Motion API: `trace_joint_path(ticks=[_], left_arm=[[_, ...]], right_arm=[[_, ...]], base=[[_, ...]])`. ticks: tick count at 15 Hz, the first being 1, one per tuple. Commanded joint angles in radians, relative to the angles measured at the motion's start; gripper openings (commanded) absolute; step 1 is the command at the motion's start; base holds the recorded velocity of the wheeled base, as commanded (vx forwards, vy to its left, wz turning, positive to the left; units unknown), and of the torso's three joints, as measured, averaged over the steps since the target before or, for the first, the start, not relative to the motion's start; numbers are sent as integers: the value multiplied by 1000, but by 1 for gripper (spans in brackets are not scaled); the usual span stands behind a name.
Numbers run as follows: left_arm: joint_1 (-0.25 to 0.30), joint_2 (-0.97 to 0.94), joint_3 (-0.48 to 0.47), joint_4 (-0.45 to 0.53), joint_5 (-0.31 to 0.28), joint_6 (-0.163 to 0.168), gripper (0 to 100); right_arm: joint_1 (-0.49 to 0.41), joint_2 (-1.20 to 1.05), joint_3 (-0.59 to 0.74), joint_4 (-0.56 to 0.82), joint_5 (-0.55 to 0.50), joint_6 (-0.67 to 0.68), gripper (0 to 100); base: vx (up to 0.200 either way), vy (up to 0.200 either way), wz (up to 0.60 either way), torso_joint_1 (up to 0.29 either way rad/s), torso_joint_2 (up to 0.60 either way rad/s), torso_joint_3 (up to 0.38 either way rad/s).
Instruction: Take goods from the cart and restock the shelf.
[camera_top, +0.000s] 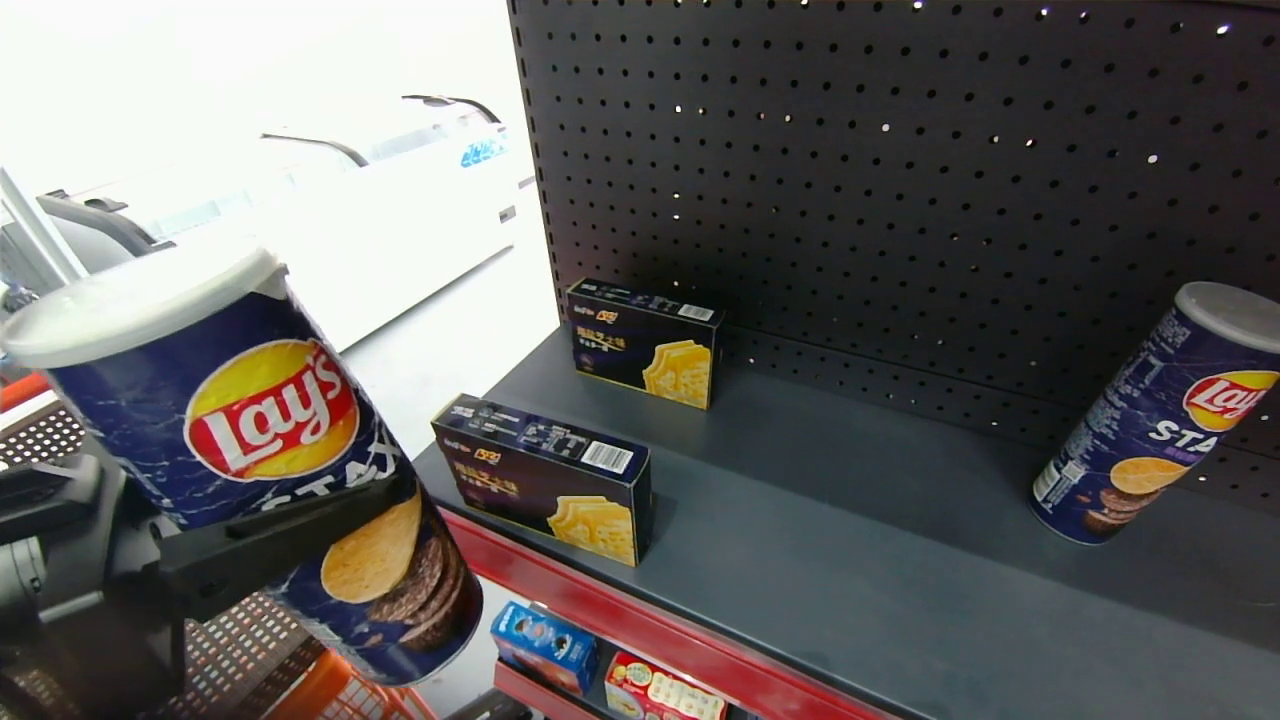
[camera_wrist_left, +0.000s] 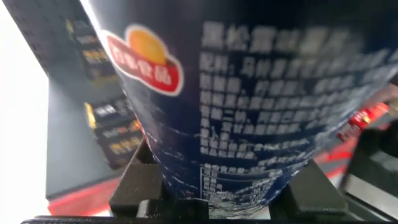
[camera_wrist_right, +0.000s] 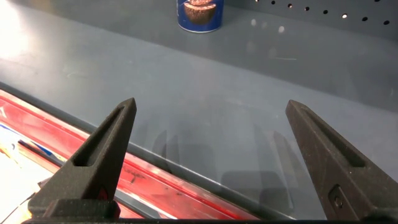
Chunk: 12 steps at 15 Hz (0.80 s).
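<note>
The can (camera_top: 250, 430), clamped tilted in the left end effector (camera_wrist_left: 224, 190), could knock over the near box (camera_top: 545, 480) on the shelf (camera_top: 850, 570).

Dark grey shelf board (camera_top: 850, 560) with a red front lip (camera_top: 620, 610), backed by black pegboard (camera_top: 900, 150). Carries a navy-and-yellow biscuit box (camera_top: 545, 480) near the left front corner and a second box (camera_top: 645, 342) of the same kind farther back, close to the pegboard. Holds, well apart to the right, a dark blue chips can (camera_top: 1160, 415) standing on its base near the back panel.
</note>
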Motion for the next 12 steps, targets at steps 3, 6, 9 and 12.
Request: trace_joint_path(ticks=[3, 6, 9, 12], left_arm=[[-48, -2, -35, 42, -3, 2, 0], [-91, 9, -41, 42, -3, 2, 0], [-123, 24, -43, 42, -3, 3, 0], [-165, 46, -73, 44, -15, 3, 0]], right_arm=[[0, 0, 0, -1, 1, 0, 100], [0, 0, 0, -1, 1, 0, 100], [0, 0, 0, -1, 1, 0, 100], [0, 0, 0, -1, 1, 0, 100]], base=[[0, 0, 0, 0, 0, 0], [0, 0, 0, 0, 0, 0], [0, 0, 0, 0, 0, 0], [0, 0, 0, 0, 0, 0]])
